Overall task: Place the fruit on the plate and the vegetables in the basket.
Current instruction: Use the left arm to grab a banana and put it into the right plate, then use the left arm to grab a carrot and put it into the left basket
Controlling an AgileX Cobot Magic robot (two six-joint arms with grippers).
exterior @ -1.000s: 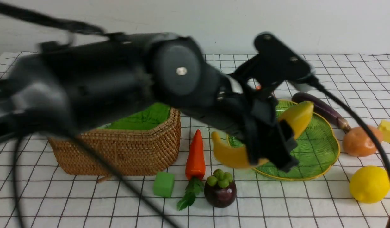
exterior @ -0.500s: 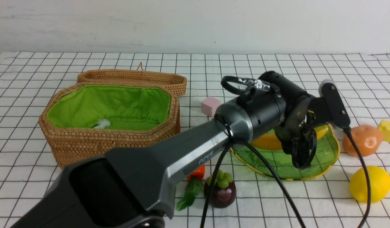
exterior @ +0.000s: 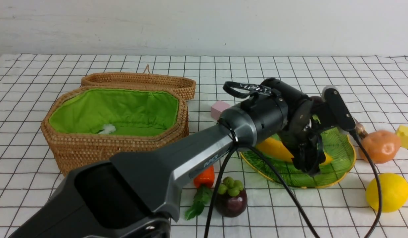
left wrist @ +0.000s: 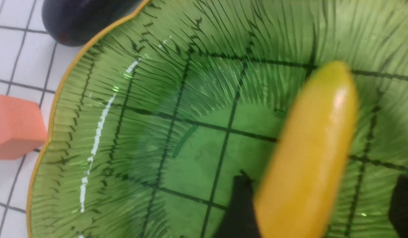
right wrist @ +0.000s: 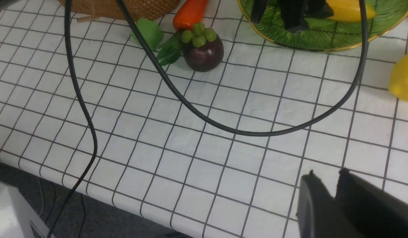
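Front view: the left end effector [exterior: 308, 164] hangs low over the plate [exterior: 341, 155], its fingers spread on either side of the banana [exterior: 273, 148], which lies in the dish. The right end effector [right wrist: 333, 198], nearly pressed together and pinching nothing, hovers high over bare cloth [right wrist: 223, 148], well away from the mangosteen [exterior: 231, 202].

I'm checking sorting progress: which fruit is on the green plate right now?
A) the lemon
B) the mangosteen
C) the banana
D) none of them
C: the banana lies inside the plate, while the lemon and the mangosteen sit on the checked cloth outside its rim.
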